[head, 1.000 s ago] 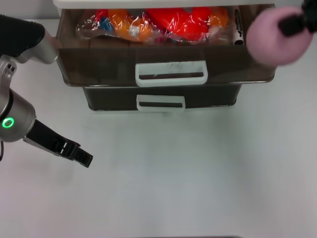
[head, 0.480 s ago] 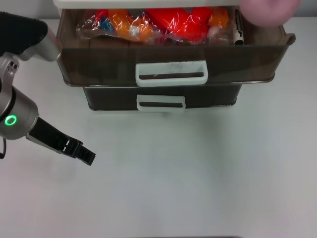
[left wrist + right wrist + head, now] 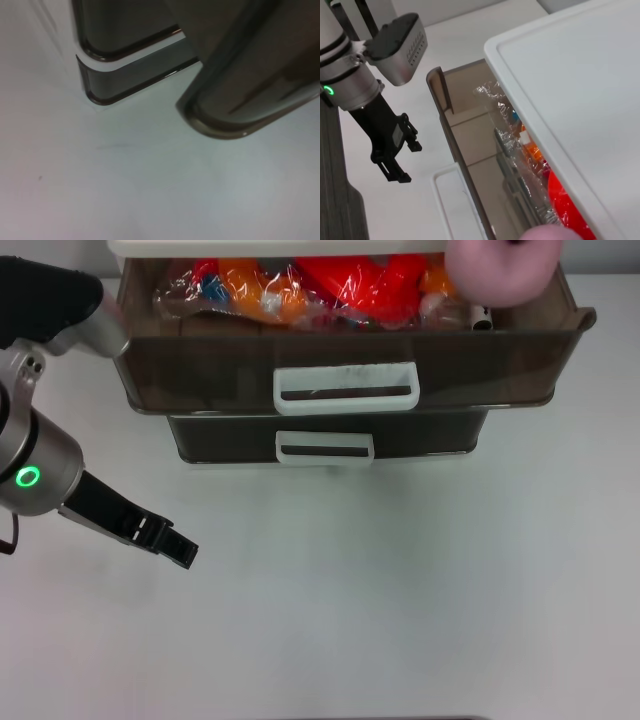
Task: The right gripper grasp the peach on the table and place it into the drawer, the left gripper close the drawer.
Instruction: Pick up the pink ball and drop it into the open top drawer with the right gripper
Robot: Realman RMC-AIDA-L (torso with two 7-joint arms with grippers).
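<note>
The dusty-pink peach (image 3: 500, 270) hangs in the air over the right end of the open drawer (image 3: 200, 370). Only a dark sliver of my right gripper (image 3: 515, 243) shows at the picture's top edge, holding the peach. In the right wrist view the peach (image 3: 550, 233) peeks in at the bottom, above the drawer's brown wall (image 3: 455, 145). My left gripper (image 3: 182, 551) hovers low over the white table (image 3: 400, 600), in front of and to the left of the drawer, open and empty. It also shows in the right wrist view, my left gripper (image 3: 406, 161), with its fingers apart.
The open drawer holds orange and red packets in clear wrap (image 3: 300, 285). Below it a second drawer (image 3: 230, 440) sticks out slightly, with a white loop handle (image 3: 325, 447). The cabinet's white top (image 3: 580, 75) overhangs the back. The left wrist view shows the drawer's corner (image 3: 240, 100).
The peach has moved left, from beyond the drawer's right corner to above its right end. My left gripper has drifted slightly right and forward.
</note>
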